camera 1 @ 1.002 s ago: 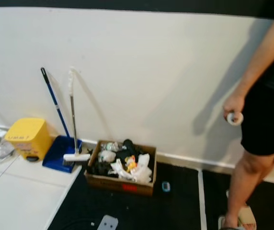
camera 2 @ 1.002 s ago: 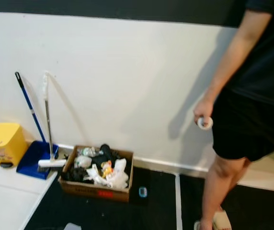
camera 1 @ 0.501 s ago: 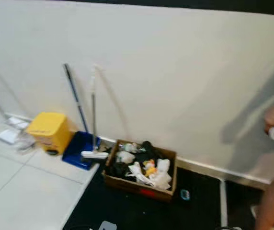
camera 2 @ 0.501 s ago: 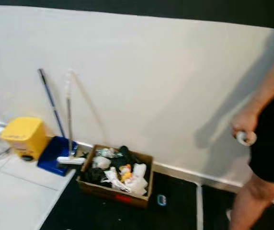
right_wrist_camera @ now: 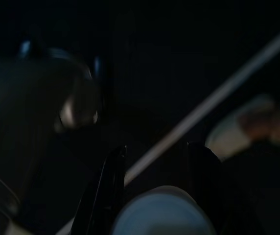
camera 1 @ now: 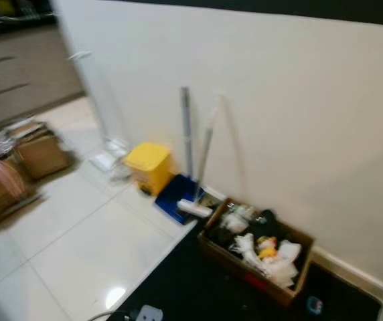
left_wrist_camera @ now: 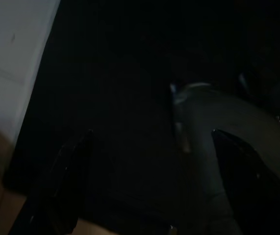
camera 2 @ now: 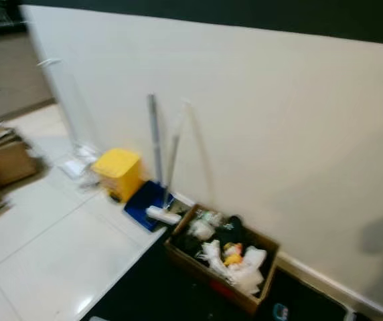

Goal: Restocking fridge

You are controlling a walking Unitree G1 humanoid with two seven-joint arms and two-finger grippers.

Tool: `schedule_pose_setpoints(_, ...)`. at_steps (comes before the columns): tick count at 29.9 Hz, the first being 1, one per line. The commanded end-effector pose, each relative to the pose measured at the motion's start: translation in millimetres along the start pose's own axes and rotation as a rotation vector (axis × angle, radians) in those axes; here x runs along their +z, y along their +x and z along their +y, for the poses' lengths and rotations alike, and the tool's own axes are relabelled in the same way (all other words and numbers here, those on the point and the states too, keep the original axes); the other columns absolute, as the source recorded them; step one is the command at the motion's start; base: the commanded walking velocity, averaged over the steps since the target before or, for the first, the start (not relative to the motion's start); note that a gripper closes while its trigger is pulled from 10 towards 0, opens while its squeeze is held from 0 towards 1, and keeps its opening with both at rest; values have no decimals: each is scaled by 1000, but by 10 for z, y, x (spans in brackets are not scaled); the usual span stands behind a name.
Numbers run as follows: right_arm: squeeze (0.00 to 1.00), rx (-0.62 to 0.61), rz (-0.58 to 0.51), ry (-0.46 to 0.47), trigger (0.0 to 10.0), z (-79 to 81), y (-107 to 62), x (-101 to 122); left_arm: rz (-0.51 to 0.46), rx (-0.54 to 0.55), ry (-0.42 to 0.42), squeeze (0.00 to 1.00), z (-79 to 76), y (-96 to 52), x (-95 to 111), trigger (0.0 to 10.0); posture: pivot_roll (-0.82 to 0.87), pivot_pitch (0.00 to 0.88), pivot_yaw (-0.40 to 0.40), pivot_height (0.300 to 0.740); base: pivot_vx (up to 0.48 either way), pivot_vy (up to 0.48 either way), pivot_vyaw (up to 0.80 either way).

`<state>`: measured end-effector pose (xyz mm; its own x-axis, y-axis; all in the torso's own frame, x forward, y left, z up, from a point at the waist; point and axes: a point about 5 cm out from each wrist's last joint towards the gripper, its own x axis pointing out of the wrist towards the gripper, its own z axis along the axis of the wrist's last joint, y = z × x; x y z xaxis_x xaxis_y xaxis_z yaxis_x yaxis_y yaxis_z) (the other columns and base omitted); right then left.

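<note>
My left gripper (left_wrist_camera: 157, 181) hangs over dark floor in the very dark left wrist view; it is open, with nothing between its two black fingers (left_wrist_camera: 69, 188). My right gripper (right_wrist_camera: 154, 191) also hangs low in the dark right wrist view, and a pale round thing (right_wrist_camera: 162, 213) lies within it, too dim to name. The eye views are blurred and look down along a white wall (camera 1: 298, 114) and the floor at its foot.
A cardboard box of rubbish (camera 1: 258, 251) stands on the black mat (camera 1: 198, 287) by the wall. Beside it are a blue dustpan (camera 1: 176, 197), a broom (camera 1: 201, 167) and a yellow bin (camera 1: 148, 166). Brown cardboard boxes (camera 1: 41, 154) sit on white tiles (camera 1: 78, 247) at far left.
The whole picture has swung left, so the camera has turned. The person with the tape roll has passed out of the right edge. Cardboard boxes and tiled floor have come in at left.
</note>
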<state>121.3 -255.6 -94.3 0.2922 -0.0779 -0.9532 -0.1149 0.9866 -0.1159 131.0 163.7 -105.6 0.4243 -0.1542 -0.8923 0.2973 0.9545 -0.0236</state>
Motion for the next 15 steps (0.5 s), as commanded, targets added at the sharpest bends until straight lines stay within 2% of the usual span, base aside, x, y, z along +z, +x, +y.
schedule_pose_setpoints(1, 0, 14, -2, -2, 10000, 32, 6, 12, 46, -14, 8, 0, -42, -13, -119, 10000, -86, 0, -21, 740, 0, 0, 800)
schedule_pose_setpoints(15, 0, 23, -1, 0, 10000, 45, 8, 8, 51, -9, 5, 0, -52, -12, -130, 10000, -88, 0, -23, 740, 0, 0, 800)
